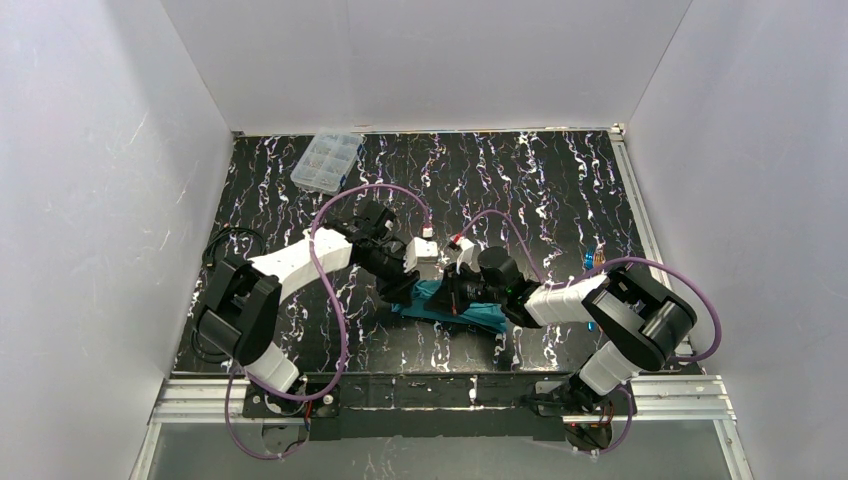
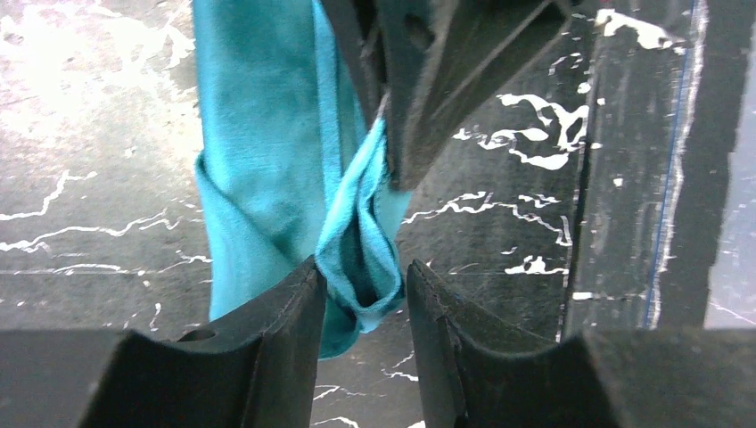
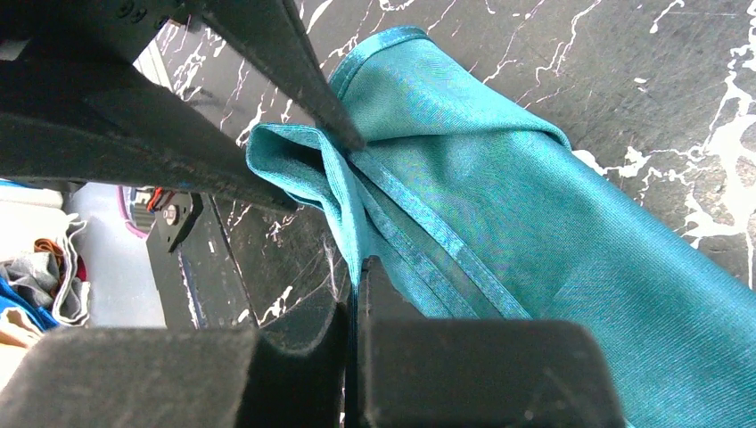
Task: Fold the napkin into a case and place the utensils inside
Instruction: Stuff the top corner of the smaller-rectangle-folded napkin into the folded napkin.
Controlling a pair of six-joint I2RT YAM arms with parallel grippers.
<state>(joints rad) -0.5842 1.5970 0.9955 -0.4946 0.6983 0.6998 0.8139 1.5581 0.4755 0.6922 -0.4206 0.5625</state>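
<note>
The teal-green napkin [image 1: 432,297] lies bunched and partly folded near the front middle of the table, between both grippers. My left gripper [image 1: 402,287] is open, its fingertips [image 2: 303,285] on either side of a loose folded corner of the napkin [image 2: 258,134]. My right gripper [image 1: 455,297] is shut on the napkin's hemmed edge [image 3: 499,205], with the cloth pinched between its jaws [image 3: 357,272]. The two grippers almost touch. Small shiny orange-blue utensils [image 1: 590,259] lie on the table to the right, too small to make out.
A clear plastic compartment box [image 1: 327,160] stands at the back left. White walls close in the black marbled table [image 1: 520,180] on three sides. Purple cables loop over both arms. A metal rail runs along the front edge [image 1: 440,395].
</note>
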